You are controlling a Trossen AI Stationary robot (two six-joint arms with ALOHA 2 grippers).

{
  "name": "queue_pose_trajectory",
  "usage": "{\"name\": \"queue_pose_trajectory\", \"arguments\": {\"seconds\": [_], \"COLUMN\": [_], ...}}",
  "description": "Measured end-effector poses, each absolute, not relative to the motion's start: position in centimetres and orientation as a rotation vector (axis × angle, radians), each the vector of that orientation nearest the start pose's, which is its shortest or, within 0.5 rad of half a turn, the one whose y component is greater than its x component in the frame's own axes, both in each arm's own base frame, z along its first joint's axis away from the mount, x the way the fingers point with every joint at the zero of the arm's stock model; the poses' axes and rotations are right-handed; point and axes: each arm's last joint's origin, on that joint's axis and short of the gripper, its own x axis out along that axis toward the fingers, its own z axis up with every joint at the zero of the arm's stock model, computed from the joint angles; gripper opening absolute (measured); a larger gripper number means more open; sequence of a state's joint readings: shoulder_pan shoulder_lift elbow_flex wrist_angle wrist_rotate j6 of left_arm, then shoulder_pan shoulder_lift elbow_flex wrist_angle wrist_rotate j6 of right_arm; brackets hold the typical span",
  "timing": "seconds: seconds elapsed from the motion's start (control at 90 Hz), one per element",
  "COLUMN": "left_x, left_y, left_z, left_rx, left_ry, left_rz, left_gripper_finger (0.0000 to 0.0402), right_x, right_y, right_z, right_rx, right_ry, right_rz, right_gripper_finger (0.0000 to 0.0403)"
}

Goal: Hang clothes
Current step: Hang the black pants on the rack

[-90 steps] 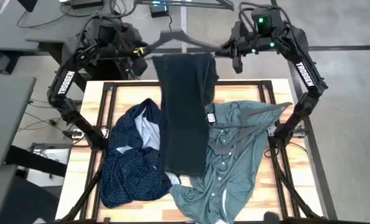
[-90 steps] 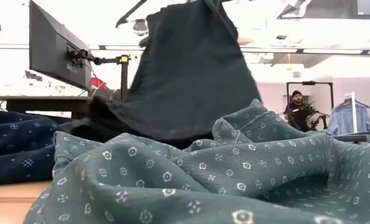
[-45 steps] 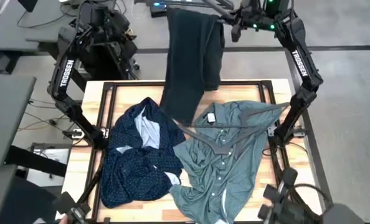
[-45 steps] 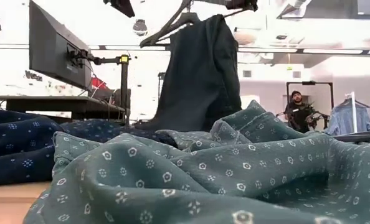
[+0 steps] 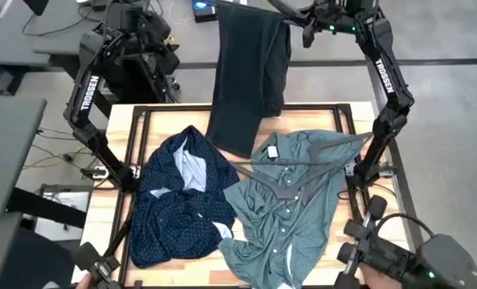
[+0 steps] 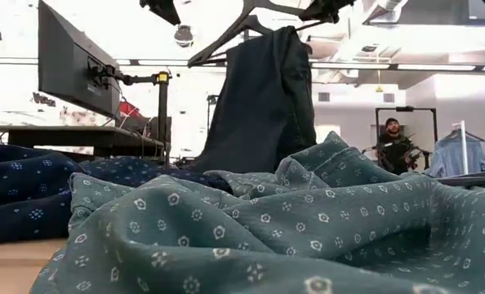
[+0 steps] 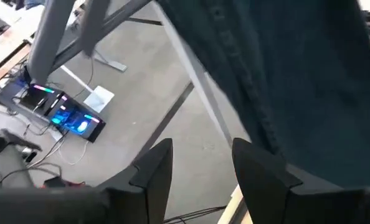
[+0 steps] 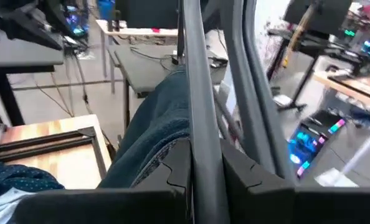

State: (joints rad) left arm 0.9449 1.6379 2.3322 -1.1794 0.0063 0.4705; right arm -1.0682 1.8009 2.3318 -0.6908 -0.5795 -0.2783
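Observation:
The dark charcoal jeans (image 5: pixel 246 72) (image 6: pixel 263 106) hang folded over a black hanger (image 6: pixel 226 37) above the table's far edge. My right gripper (image 5: pixel 307 28) (image 8: pixel 203 180) is shut on that hanger. The jeans' lower end (image 5: pixel 230 144) is hidden behind the shirts in the low view. My left gripper (image 5: pixel 158 52) (image 7: pixel 200 174) stands open to the left of the jeans, with nothing between its fingers. The teal-green shirt (image 5: pixel 295 201) (image 6: pixel 267 237) and the navy dotted shirt (image 5: pixel 174 201) (image 6: pixel 14 188) lie crumpled on the table. My right gripper pinches the hanger's right arm (image 8: pixel 197 124) between its two fingers. The hanger is lifted clear, high above the table, its left arm (image 6: pixel 210 49) sloping down. The jeans hang below it, draped over its bar.
A second black hanger (image 5: pixel 283 181) lies on the teal-green shirt. The table's black frame (image 5: pixel 138 120) runs along its edges. Dark devices (image 5: pixel 399 257) show past the near right corner. A monitor (image 6: pixel 71 65) and a person (image 6: pixel 389 139) are in the room behind.
My right gripper has gone up and toward the far edge with the hanger. The jeans' lower end has slid off the shirts toward the far edge, and the jeans now hang nearly straight. My left gripper has come away from the hanger's left end, toward the far left.

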Motion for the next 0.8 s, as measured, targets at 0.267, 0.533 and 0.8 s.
{"name": "queue_pose_trajectory", "arguments": {"seconds": [0.267, 0.533, 0.8], "left_x": [16.1, 16.0, 16.0], "left_y": [22.2, 22.2, 22.1], "left_z": [52.7, 52.5, 52.4], "left_rx": [0.203, 0.144, 0.117], "left_ry": [0.621, 0.619, 0.624], "left_rz": [0.804, 0.821, 0.823], "left_gripper_finger": [0.015, 0.015, 0.015], "right_x": [19.9, 20.4, 18.8], "right_y": [-34.0, -36.0, -35.6], "right_z": [49.5, 48.2, 49.1], "right_rx": [-0.154, -0.173, -0.165], "right_ry": [0.171, 0.166, 0.252], "right_rz": [-0.443, -0.455, -0.809], "right_gripper_finger": [0.003, 0.0035, 0.0163]}}
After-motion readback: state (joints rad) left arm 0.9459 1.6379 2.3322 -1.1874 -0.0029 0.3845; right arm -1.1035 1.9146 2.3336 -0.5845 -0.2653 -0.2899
